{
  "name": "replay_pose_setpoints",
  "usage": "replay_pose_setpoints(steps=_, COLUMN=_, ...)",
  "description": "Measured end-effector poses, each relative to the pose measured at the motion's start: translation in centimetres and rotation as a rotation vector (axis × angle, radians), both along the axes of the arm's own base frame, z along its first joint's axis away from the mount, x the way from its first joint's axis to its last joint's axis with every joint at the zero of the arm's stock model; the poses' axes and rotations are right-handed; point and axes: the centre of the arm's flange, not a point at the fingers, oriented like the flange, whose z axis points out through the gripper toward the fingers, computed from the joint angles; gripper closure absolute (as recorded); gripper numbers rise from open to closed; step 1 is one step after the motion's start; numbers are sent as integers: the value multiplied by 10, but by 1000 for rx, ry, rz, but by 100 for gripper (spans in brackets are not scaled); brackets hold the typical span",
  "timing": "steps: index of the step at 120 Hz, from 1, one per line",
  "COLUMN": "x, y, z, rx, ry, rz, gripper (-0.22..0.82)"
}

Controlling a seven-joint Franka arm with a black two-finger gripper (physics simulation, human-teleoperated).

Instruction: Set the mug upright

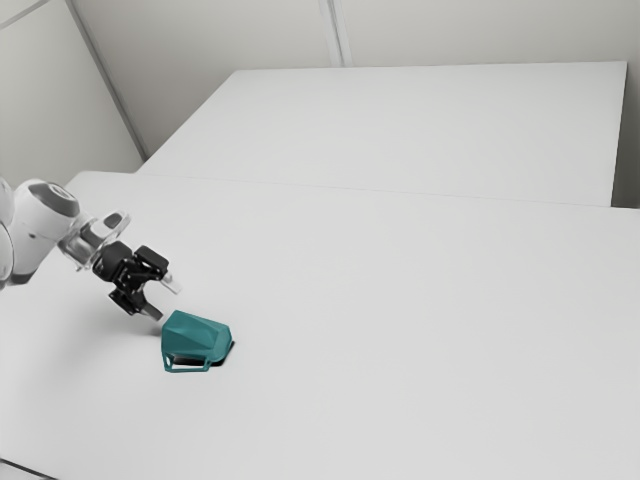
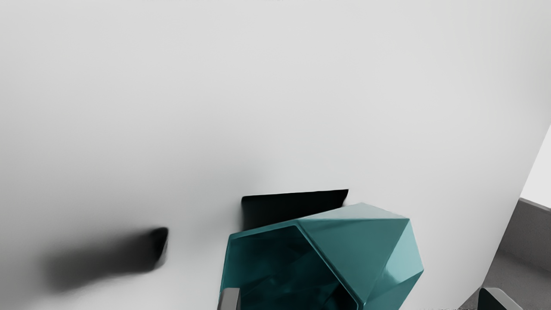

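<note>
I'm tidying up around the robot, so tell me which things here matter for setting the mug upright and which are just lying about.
For the job:
- teal mug, on its side
- gripper, open
- white table under the mug

Not for the job:
- thin dark line, perhaps a cable
- pale panel beyond the table
</note>
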Motion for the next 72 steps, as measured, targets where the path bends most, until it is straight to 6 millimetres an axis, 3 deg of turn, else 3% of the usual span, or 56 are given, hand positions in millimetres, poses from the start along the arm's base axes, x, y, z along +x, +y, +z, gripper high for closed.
replay_pose_setpoints(steps=72, x=-18, y=-20, z=-22, rx=-82, ry=-108, rz=-84, gripper=0)
